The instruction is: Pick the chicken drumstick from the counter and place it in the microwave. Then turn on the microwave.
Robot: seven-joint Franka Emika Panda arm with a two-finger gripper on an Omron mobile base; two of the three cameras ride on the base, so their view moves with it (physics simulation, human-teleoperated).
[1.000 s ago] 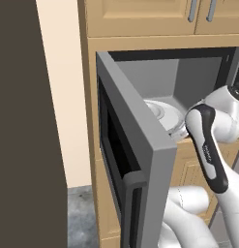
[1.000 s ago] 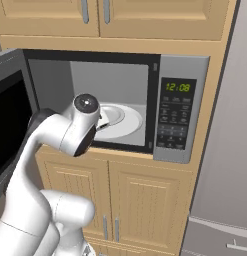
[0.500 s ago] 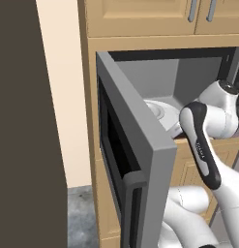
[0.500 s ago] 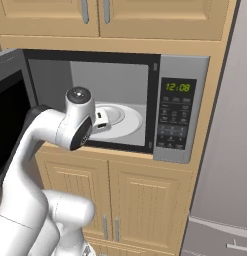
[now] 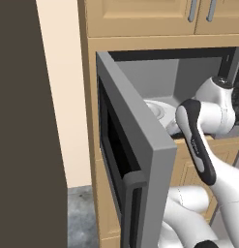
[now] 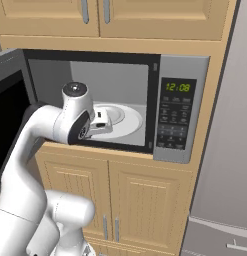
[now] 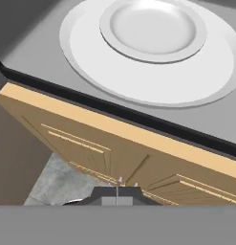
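Grey microwave (image 6: pixel 181 107) has its door (image 5: pixel 135 160) swung wide open. White round turntable (image 7: pixel 153 72) sits inside with a plate (image 7: pixel 153 28) on it. Pincer (image 7: pixel 116 193) is pinched tight, holding nothing, just outside the opening. I cannot see any drumstick.

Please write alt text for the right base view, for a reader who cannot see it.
The microwave stands open, a white plate on its white turntable, with the white arm's shut gripper at its front edge. Wooden cabinets sit above and below.
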